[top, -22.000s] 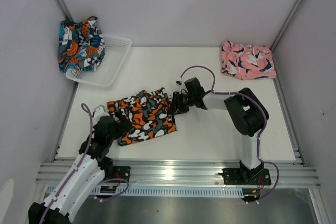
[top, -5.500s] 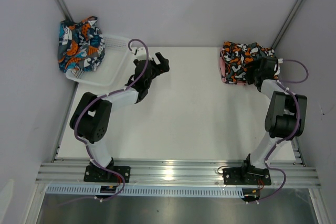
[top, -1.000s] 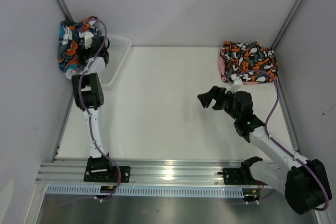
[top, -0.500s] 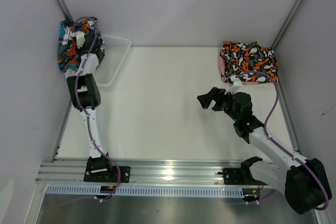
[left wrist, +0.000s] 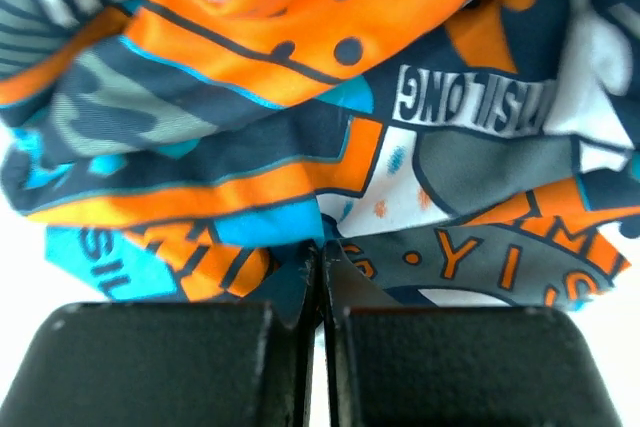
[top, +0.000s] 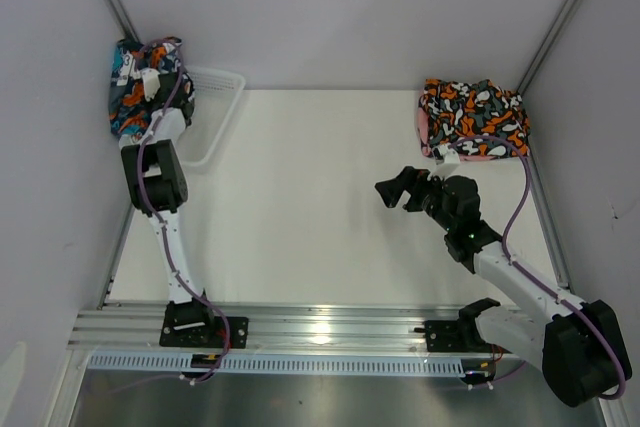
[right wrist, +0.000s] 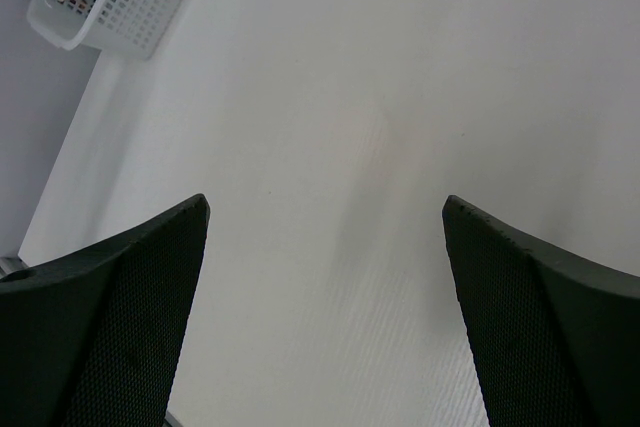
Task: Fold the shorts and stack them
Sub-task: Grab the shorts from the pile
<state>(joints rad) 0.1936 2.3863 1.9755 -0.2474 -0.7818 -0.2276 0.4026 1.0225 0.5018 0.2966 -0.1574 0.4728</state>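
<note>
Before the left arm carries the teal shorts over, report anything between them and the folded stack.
Nothing lies on the table up to the stack. The teal shorts must clear the basket rim; the open right gripper hangs nearer the bases, off that line.

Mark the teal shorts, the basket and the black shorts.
teal shorts [left wrist: 250, 17], left wrist view, orange dotted patch.
basket [top: 222, 107], top view, mesh by its right rim.
black shorts [top: 475, 112], top view, middle of the folded top.
</note>
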